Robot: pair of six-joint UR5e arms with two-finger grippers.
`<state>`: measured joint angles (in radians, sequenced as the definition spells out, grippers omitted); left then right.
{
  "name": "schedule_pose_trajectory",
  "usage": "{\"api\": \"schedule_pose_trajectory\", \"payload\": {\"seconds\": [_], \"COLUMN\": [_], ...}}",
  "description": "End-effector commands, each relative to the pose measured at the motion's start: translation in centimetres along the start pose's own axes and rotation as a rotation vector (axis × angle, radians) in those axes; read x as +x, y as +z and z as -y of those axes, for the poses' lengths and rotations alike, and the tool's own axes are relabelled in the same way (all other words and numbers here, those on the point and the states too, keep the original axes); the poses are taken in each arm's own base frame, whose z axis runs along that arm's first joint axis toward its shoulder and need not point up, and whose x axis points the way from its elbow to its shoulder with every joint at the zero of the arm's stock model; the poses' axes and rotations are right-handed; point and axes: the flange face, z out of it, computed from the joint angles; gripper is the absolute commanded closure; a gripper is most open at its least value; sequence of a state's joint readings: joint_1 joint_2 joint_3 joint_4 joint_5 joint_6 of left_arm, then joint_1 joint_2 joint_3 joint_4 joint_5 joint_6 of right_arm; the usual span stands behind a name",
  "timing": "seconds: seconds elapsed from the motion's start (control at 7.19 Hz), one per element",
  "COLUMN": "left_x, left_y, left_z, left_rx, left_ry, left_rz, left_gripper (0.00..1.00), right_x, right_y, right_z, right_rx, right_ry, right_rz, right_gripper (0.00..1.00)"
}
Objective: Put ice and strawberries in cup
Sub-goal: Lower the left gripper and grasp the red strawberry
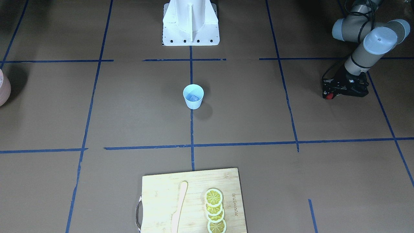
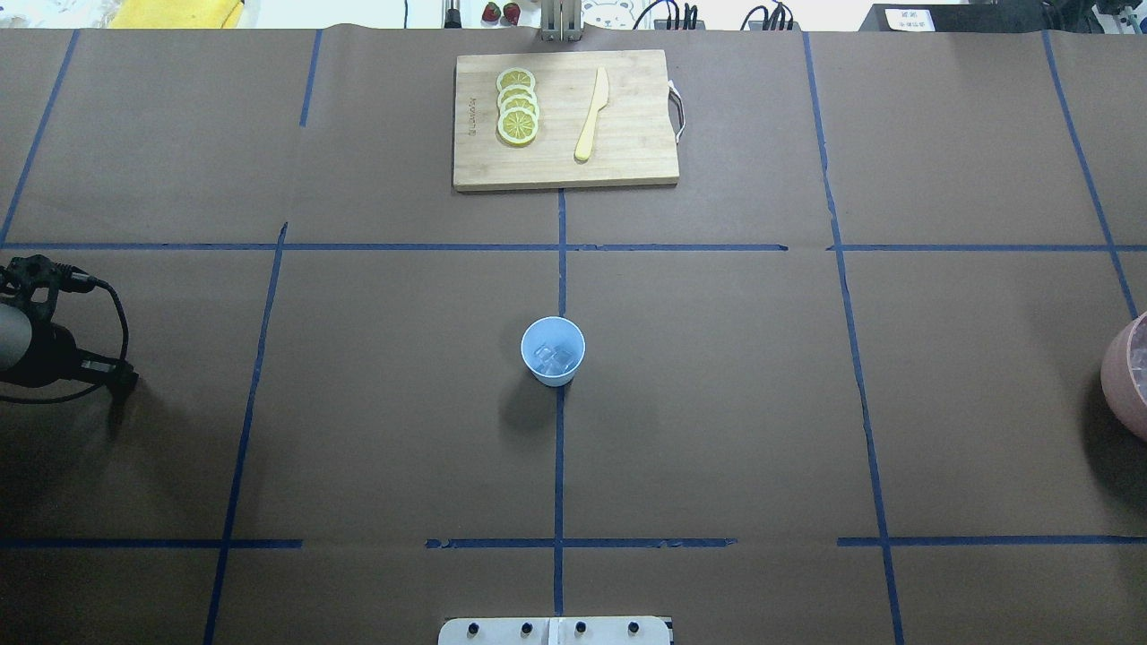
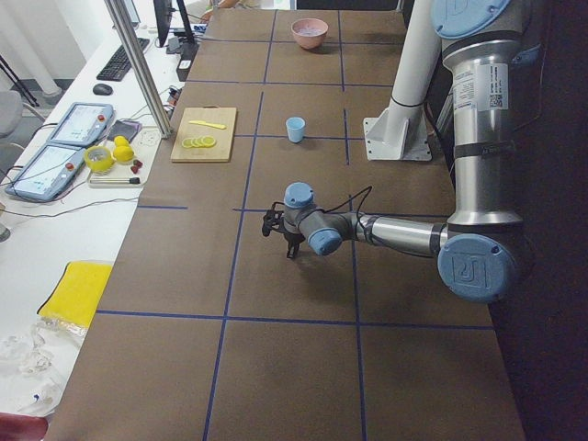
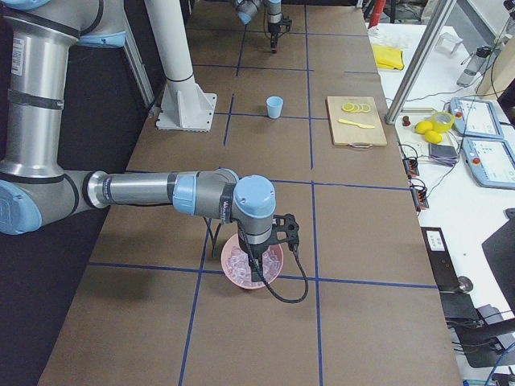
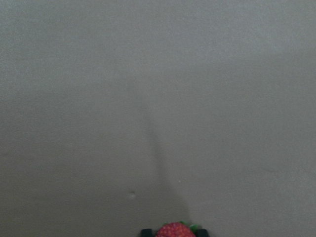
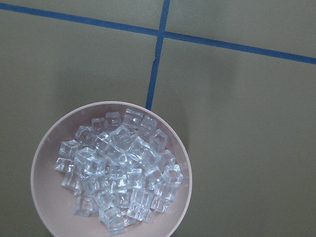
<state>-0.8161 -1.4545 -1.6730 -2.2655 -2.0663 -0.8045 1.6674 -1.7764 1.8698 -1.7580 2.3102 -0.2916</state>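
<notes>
The light blue cup (image 2: 553, 350) stands upright at the table's middle on the blue tape line, with ice (image 2: 554, 359) cubes lying in its bottom. My left gripper (image 1: 329, 96) hangs low over bare table far to the cup's side, shut on a red strawberry (image 5: 174, 230), which peeks between the fingers at the left wrist view's bottom edge. My right gripper (image 4: 257, 269) hovers over the pink bowl (image 6: 42, 158) heaped with ice (image 6: 118, 168); whether it is open or shut I cannot tell, and its fingers do not show in the right wrist view.
A wooden cutting board (image 2: 627, 161) at the near edge carries several lemon slices (image 2: 517, 106) and a pale knife (image 2: 592, 115). The white robot base (image 1: 190, 24) stands behind the cup. Blue tape lines grid the brown table.
</notes>
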Motion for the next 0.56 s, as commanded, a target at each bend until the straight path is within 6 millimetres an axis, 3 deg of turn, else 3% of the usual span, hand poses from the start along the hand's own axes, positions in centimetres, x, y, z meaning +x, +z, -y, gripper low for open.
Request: {"api": "schedule_pose_trajectory", "payload": {"seconds": [0.0,0.28,0.42], "left_x": [1.0,4.0,7.2], "left_y": [-1.5,-4.4,-7.2], "left_z": [0.2,1.2,2.2], "left_rx": [0.020,0.035,0.012], "left_ry": [0.016,0.023,0.005], "left_rz": [-0.019,-0.032,-0.009], "left_gripper": [1.00,1.00,1.00], "right_x": [0.0,-0.1,-0.2], "right_y": [0.0,-0.1,-0.2], "right_z": [0.0,0.0,0.1], "right_rx": [0.000,0.001,0.004], "right_ry": [0.002,0.004,0.002], "right_rz": [0.000,0.000,-0.001], "right_gripper": [0.00,0.00,0.00]}}
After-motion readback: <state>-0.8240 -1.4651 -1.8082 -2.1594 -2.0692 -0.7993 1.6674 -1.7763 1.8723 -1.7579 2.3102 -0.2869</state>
